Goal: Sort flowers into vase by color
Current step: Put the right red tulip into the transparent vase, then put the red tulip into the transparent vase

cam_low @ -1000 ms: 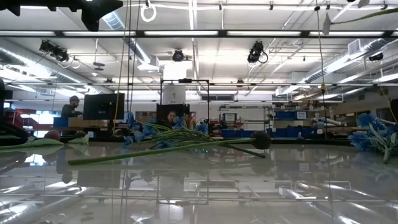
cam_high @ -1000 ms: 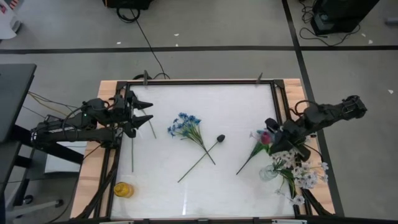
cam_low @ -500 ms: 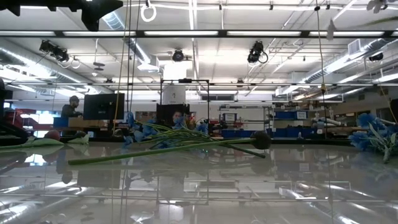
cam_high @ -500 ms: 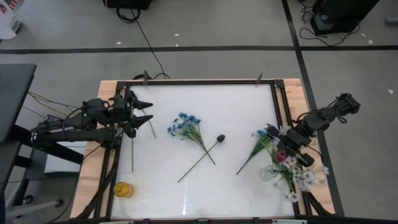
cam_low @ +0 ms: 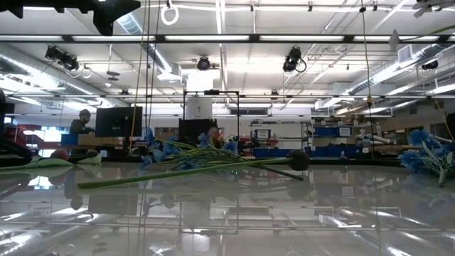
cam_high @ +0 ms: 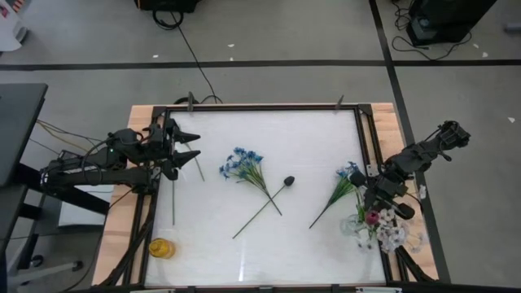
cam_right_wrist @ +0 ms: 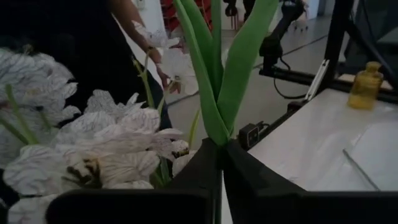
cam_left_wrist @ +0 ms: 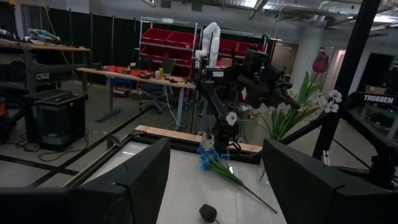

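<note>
Over the clear vase [cam_high: 352, 225] at your table's right edge, your right gripper [cam_high: 376, 200] has lowered its red tulip [cam_high: 372, 216] among white sprays [cam_high: 392, 237], fingers still pinching the stem; your left gripper [cam_high: 186, 146] waits open.

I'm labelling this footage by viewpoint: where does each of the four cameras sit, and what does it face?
High: overhead, looking down on the table, both arms visible.
Low: table height, looking across at the black bud; no arm shows.
Left wrist: behind the open left hand, facing the right arm.
Right wrist: behind the right hand, closed on green leaves.
Shared: the high and left wrist views both show the blue bunch.
</note>
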